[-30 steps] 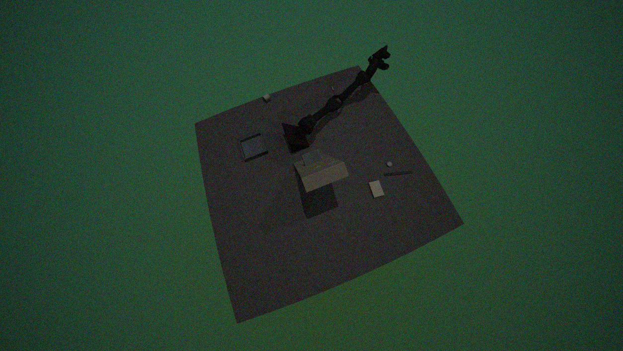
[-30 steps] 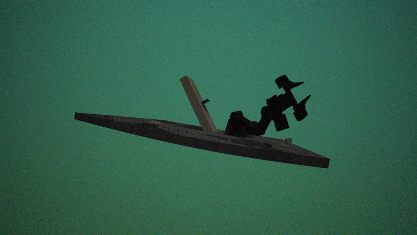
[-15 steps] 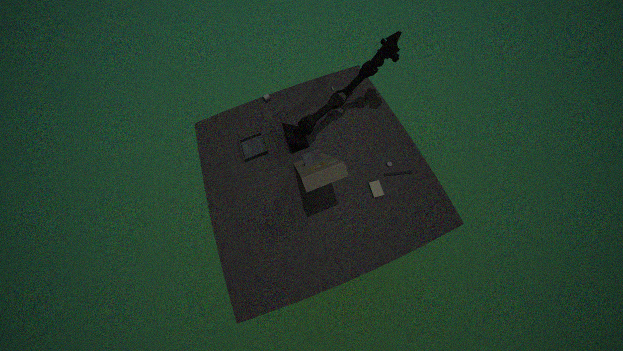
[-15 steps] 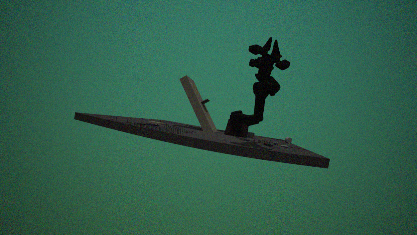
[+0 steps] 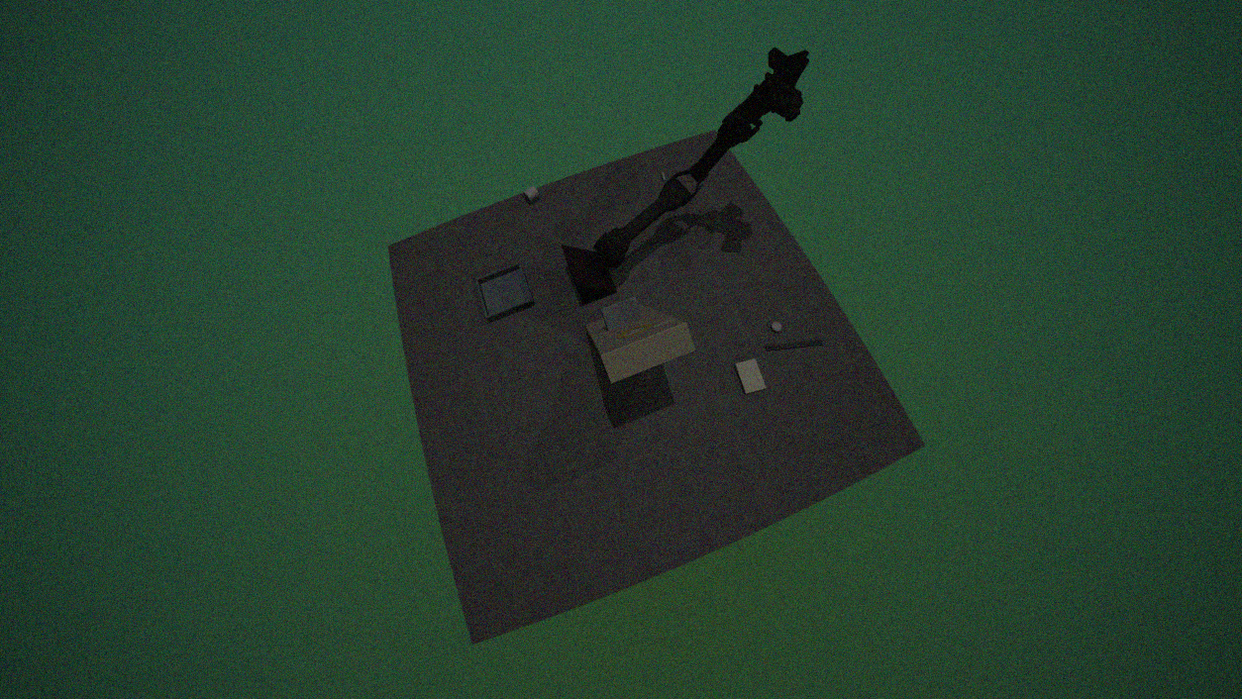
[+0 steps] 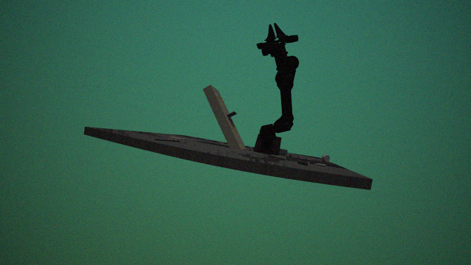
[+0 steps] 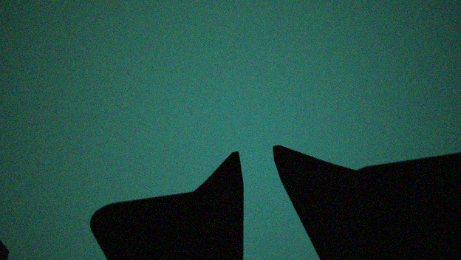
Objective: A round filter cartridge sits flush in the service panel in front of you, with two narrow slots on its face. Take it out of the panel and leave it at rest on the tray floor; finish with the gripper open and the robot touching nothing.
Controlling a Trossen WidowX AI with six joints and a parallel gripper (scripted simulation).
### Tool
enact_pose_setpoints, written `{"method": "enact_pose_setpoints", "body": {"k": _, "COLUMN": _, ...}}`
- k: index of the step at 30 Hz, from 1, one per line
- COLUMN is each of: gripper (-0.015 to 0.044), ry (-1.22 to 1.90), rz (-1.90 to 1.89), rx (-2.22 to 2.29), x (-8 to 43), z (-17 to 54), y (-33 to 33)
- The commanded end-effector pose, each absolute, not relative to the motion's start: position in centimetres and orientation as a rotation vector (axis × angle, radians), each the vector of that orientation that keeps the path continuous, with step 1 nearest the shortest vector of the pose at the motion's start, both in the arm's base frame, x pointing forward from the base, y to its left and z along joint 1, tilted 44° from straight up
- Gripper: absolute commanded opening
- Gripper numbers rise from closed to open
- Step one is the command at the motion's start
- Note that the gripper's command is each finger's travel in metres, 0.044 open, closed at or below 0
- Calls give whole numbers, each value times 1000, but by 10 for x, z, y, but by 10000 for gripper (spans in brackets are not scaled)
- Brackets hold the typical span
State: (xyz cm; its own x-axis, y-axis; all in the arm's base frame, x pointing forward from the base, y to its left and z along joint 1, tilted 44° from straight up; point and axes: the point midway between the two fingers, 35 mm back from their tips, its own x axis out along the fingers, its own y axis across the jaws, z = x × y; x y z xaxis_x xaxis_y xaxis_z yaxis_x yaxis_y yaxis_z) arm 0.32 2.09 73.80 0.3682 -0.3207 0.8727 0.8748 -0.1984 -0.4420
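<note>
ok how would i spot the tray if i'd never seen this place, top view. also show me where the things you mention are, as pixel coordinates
Find the leaning panel (image 5: 649, 351) mid-table. Up and left of it, past the arm's dark base, sits the tray (image 5: 505, 293): square, bluish-grey, the only thing there with raised walls.

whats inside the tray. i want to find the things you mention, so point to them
The bare floor of the tray (image 5: 506, 293) shows in the top view, with no cartridge on it. Its walls may cover a thin strip along their inner foot, which can't be seen.
</note>
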Motion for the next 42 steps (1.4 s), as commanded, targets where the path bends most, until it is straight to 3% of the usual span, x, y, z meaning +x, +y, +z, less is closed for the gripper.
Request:
{"method": "enact_pose_setpoints", "body": {"k": 1, "gripper": 106, "ry": -422, "rz": -1032, "rx": -1271, "x": 56, "z": 719, "y": -31}}
{"method": "enact_pose_setpoints", "body": {"k": 11, "gripper": 106, "ry": -193, "rz": -712, "rx": -980, "x": 151, "z": 650, "y": -119}}
{"method": "enact_pose_setpoints", "body": {"k": 22, "gripper": 106, "ry": -120, "rz": -614, "rx": -890, "x": 185, "z": 614, "y": -145}}
{"method": "enact_pose_setpoints", "body": {"k": 34, "gripper": 106, "ry": 215, "rz": -256, "rx": -349, "x": 266, "z": 463, "y": -205}}
{"method": "enact_pose_setpoints", "body": {"k": 42, "gripper": 106, "ry": 442, "rz": -35, "rx": 189, "x": 291, "z": 346, "y": -209}}
